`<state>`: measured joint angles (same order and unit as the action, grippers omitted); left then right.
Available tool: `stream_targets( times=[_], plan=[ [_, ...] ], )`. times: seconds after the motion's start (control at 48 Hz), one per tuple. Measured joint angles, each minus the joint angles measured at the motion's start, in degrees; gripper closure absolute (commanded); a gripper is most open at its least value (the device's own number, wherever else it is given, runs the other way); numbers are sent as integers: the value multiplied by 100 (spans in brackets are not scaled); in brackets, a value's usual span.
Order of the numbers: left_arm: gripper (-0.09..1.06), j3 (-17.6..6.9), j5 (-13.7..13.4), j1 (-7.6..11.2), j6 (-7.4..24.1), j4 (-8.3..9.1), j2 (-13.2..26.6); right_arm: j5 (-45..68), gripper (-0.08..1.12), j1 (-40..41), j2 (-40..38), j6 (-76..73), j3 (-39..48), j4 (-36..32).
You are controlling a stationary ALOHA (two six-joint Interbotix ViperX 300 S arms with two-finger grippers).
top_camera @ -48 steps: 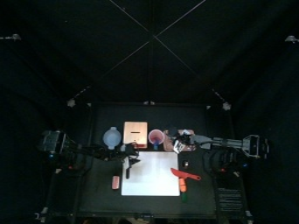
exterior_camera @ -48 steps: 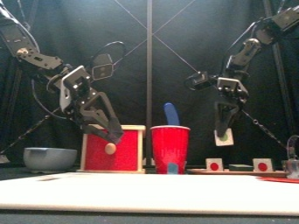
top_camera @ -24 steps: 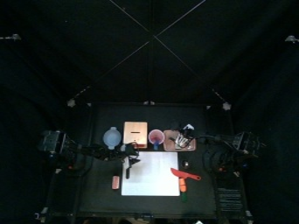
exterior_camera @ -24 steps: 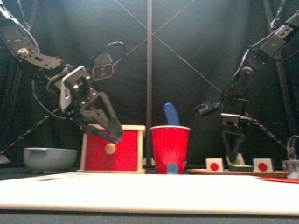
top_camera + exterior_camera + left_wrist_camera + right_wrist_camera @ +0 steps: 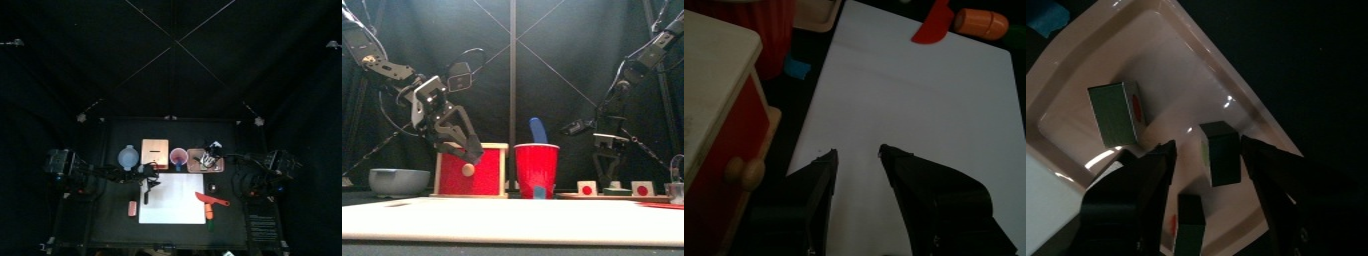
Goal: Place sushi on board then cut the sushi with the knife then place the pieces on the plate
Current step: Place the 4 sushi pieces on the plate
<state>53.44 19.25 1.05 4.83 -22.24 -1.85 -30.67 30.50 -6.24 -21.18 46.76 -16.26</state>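
Front view: blue knife [image 5: 539, 128] upright

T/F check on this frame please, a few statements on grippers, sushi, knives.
1. The right gripper is over the pink tray, jaws open either side of a sushi piece. True.
2. Sushi is already on the white board. False: the board carries no sushi; the other sushi pieces lie in the tray.
3. The blue knife stands in the red cup. True.
4. The left gripper is shut on the red knife. False: its jaws are open and empty above the board; the red knife lies at the board's right edge.
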Motion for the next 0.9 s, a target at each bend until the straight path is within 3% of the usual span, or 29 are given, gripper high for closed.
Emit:
stream_targets(
  times=[0.479,0.896],
  plan=[
    [18,-44,0,0,0,0,0,9,15,-167,-1230,-44,-62,9],
    [18,-44,0,-9,0,0,0,316,15,-729,-1450,-18,-62,18]
  ],
)
